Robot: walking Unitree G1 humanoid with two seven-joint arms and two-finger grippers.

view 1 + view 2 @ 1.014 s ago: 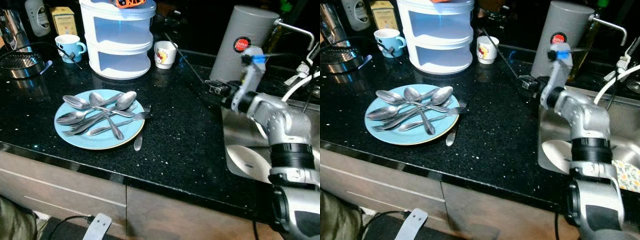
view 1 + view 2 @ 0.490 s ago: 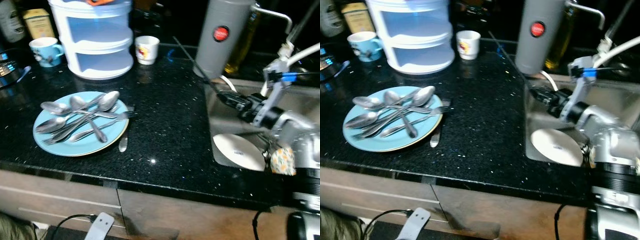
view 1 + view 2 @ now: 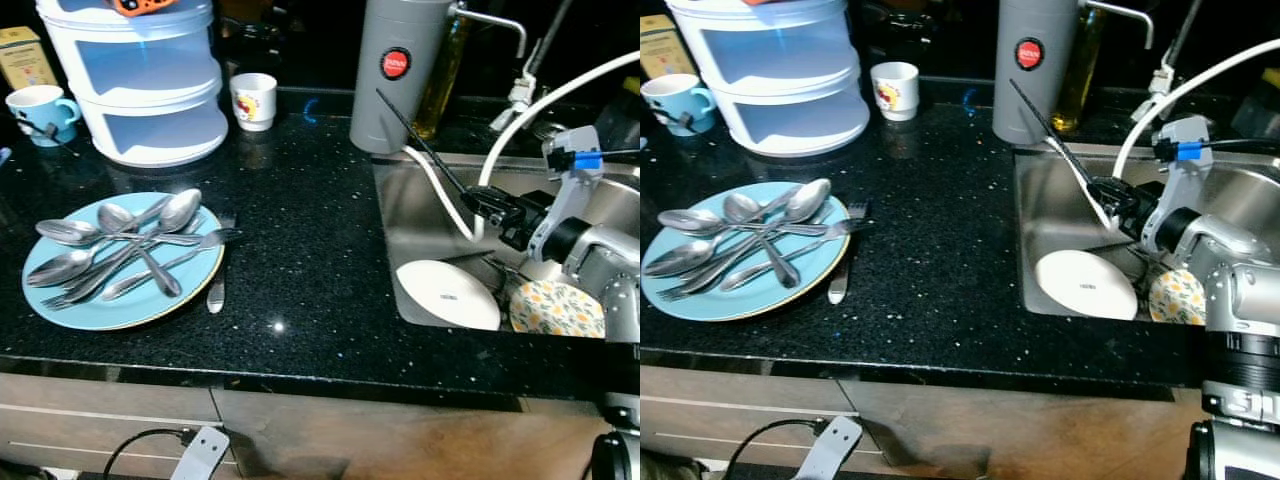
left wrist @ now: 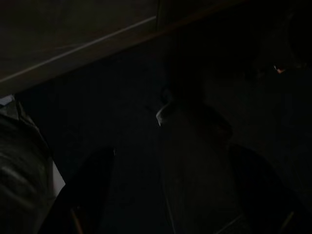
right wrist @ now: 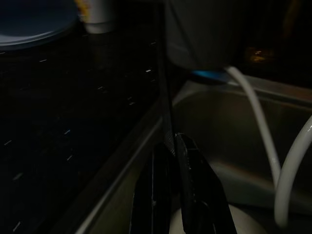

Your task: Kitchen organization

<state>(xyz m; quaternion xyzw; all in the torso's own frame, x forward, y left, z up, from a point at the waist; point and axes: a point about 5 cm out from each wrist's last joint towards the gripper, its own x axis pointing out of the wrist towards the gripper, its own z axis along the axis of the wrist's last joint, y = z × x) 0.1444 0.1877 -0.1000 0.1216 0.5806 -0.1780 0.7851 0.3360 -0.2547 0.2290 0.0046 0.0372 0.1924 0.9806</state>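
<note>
Right gripper [image 3: 487, 203] over the sink [image 3: 415, 235], its fingers pressed together.
One white plate [image 3: 446, 294] below; one blue plate [image 3: 110, 300] holds several spoons [image 3: 172, 212].

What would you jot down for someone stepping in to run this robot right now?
Right gripper: shut on a thin black stick, held over the sink.
Left gripper: hanging idle in the dark, state unclear.
Things: blue plate heaped with spoons on the counter, a fork beside it; white plate and patterned plate in the sink.
Done: nothing visibly sorted.
Left: cutlery and both sink plates.
</note>
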